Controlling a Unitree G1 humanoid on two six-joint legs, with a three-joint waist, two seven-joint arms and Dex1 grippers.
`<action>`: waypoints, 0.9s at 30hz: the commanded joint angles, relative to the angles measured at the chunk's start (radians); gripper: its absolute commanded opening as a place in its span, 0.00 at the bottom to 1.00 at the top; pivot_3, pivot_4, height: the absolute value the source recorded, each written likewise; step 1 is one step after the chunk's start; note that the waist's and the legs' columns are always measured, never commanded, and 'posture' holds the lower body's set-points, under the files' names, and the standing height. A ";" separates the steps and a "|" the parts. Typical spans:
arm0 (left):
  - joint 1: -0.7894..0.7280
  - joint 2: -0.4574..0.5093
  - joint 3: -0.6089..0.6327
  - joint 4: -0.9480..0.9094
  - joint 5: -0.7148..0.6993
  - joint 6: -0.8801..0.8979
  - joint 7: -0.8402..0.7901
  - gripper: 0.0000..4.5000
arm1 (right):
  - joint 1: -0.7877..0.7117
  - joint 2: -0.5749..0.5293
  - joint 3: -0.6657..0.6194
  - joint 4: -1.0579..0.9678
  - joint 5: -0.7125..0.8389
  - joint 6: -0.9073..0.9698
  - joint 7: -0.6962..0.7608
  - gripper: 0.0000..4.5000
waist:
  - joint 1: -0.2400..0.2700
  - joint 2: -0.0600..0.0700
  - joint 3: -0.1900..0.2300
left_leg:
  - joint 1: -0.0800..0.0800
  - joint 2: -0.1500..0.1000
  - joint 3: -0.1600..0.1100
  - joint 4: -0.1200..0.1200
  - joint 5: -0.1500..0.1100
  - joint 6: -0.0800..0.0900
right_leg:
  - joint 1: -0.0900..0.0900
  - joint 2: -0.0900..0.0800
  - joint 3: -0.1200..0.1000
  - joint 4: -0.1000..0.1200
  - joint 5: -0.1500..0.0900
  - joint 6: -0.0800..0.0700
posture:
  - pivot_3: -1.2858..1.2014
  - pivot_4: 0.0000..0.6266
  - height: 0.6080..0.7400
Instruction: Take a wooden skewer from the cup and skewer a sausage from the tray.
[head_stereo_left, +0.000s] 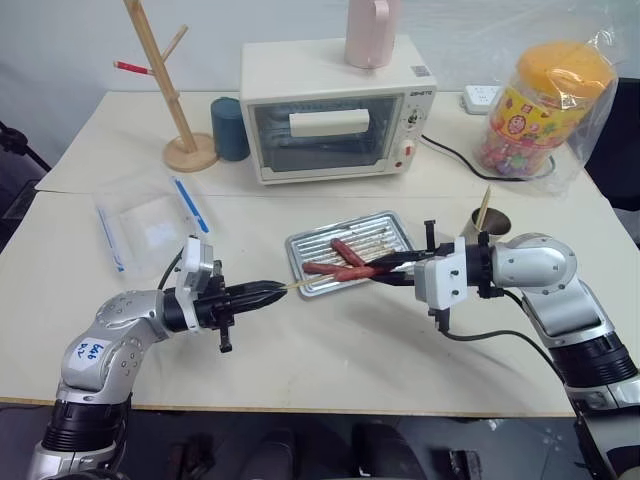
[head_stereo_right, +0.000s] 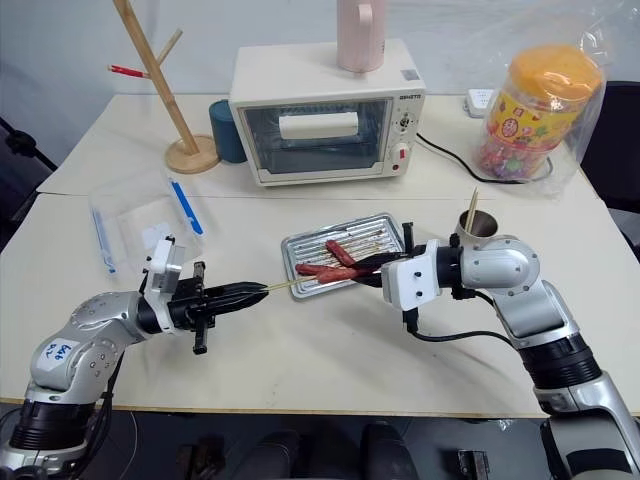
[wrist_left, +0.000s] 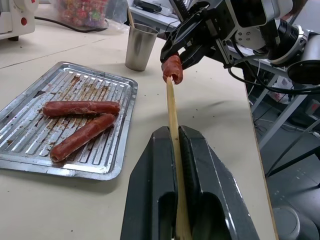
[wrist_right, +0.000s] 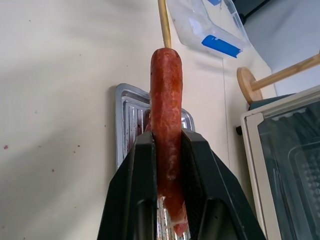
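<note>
My left gripper (wrist_left: 178, 131) is shut on the wooden skewer (wrist_left: 171, 110), which points level toward the right arm. My right gripper (wrist_right: 167, 136) is shut on a reddish-brown sausage (wrist_right: 166, 100) and holds it lengthwise, just above the tray's near edge. The skewer's tip (wrist_right: 164, 25) meets the free end of that sausage (wrist_left: 172, 69). Two more sausages (wrist_left: 80, 107) (wrist_left: 82, 136) lie in the silver ribbed tray (head_stereo_left: 395, 225). The cup (head_stereo_left: 492, 222) stands right of the tray, behind the right wrist, with another skewer (head_stereo_left: 484, 210) sticking out.
A toaster oven (head_stereo_left: 335, 110) with a pink jug (head_stereo_left: 370, 30) on top stands behind the tray. To its left are a dark blue cylinder (head_stereo_left: 229, 128) and a wooden tree stand (head_stereo_left: 175, 100). A clear plastic box (head_stereo_left: 150, 225) lies at left, a bagged candy jar (head_stereo_left: 545, 105) at back right.
</note>
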 joint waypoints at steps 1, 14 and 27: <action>0.015 0.007 0.016 -0.011 -0.002 -0.018 -0.015 0.00 | -0.009 -0.011 -0.021 -0.024 0.022 -0.006 -0.001 0.11 | 0.000 0.000 0.000 | 0.000 0.000 0.000 0.000 0.000 0.000 | 0.000 0.000 0.000 0.000 0.000 0.000 | 0.52 0.24 1.00; 0.014 0.001 0.017 0.002 -0.006 -0.026 -0.037 0.00 | -0.013 -0.004 -0.012 -0.030 0.020 0.006 0.000 0.11 | 0.000 0.000 0.000 | 0.000 0.000 0.000 0.000 0.000 0.000 | 0.000 0.000 0.000 0.000 0.000 0.000 | 0.52 0.24 1.00; -0.011 -0.021 0.001 0.006 0.009 -0.035 -0.016 0.00 | -0.008 -0.005 -0.004 -0.036 0.017 -0.006 0.009 0.11 | 0.000 0.000 0.000 | 0.000 0.000 0.000 0.001 0.000 0.000 | 0.000 0.000 0.000 0.000 0.000 0.000 | 0.52 0.24 1.00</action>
